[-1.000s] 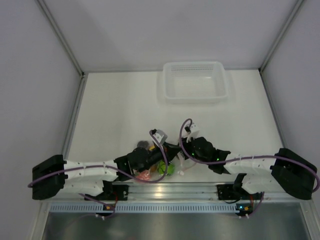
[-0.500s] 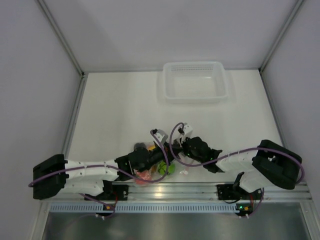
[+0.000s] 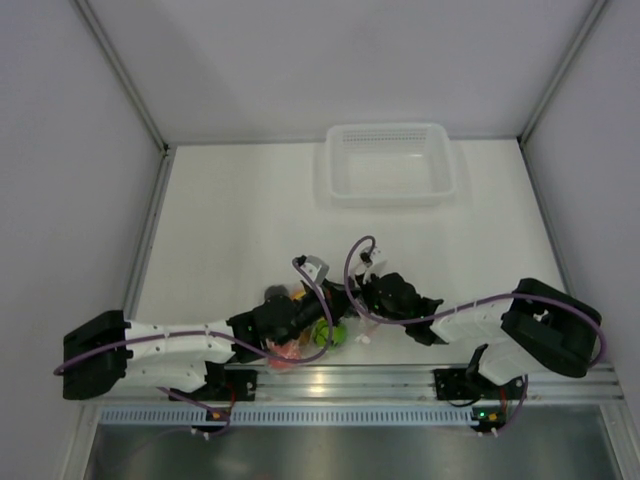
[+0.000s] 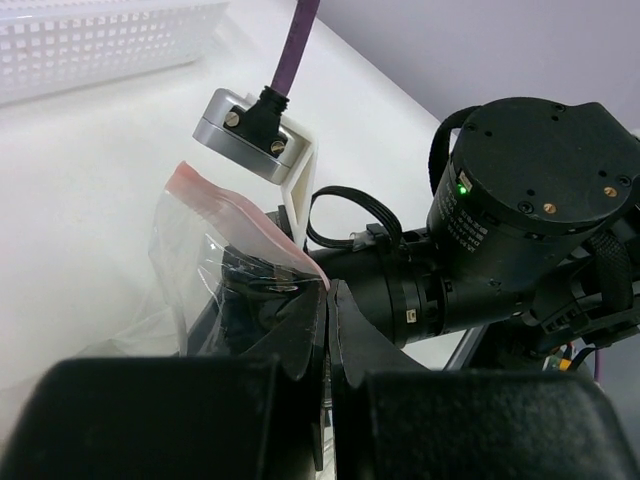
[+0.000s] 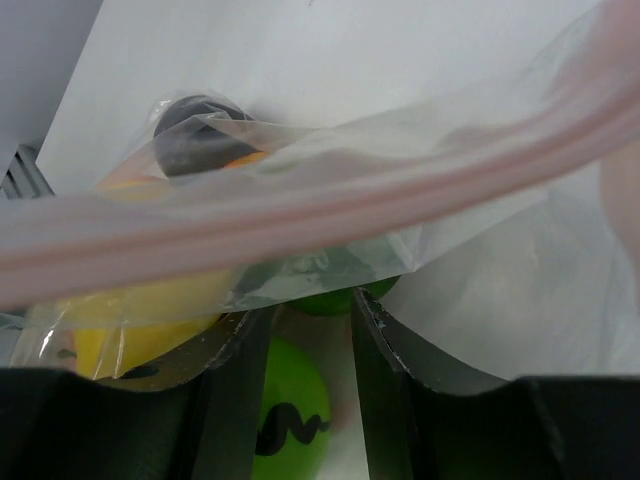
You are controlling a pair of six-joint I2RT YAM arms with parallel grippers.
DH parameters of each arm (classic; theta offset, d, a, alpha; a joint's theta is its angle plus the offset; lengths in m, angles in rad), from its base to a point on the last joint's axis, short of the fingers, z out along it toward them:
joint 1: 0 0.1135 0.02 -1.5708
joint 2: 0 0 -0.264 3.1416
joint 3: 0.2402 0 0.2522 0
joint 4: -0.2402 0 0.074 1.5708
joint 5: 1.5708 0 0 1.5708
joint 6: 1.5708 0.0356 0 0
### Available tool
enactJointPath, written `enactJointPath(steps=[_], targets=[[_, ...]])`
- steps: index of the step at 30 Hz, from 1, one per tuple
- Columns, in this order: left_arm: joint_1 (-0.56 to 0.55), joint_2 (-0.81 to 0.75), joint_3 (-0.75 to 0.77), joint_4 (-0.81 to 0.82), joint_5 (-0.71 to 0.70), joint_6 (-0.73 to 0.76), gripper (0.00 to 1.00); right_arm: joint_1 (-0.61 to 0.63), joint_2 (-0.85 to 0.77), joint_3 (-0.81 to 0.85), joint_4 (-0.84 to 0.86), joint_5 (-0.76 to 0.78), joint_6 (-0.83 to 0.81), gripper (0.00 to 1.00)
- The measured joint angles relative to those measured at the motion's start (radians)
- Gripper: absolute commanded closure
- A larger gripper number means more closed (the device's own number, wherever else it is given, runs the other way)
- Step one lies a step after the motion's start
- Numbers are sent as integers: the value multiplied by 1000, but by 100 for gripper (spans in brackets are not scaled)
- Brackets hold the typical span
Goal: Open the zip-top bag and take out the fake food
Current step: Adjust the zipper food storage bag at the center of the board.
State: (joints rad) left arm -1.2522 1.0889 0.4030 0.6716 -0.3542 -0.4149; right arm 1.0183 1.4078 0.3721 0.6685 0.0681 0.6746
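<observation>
Two pale walls (image 3: 60, 150) flank the white table (image 3: 230, 210); left gripper (image 4: 328, 300) pinches zip-top bag (image 4: 200, 240), right gripper (image 5: 305, 320) spread.

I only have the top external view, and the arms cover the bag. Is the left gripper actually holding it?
Observer: Yes. In the left wrist view the left gripper is shut, pinching the zip-top bag beside its pink zip strip.
Operator: And the right one?
Observer: In the right wrist view the right gripper is open, with the zip strip crossing just ahead of it.
Operator: Any fruit visible there?
Observer: A green fruit with black marks shows in the gap between its fingers.
</observation>
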Motion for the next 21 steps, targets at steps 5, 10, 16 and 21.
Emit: enactJointPath(steps=[5,10,16,21], targets=[[0,0,0,-2,28,6,100,1,31,21,-8,-13,-81,59],[1,0,0,-3,72,31,100,3,86,48,5,-18,-179,54],[2,0,0,-7,95,51,100,3,133,55,40,-13,-235,48],[1,-1,0,-6,95,53,100,3,142,55,81,0,-249,43]])
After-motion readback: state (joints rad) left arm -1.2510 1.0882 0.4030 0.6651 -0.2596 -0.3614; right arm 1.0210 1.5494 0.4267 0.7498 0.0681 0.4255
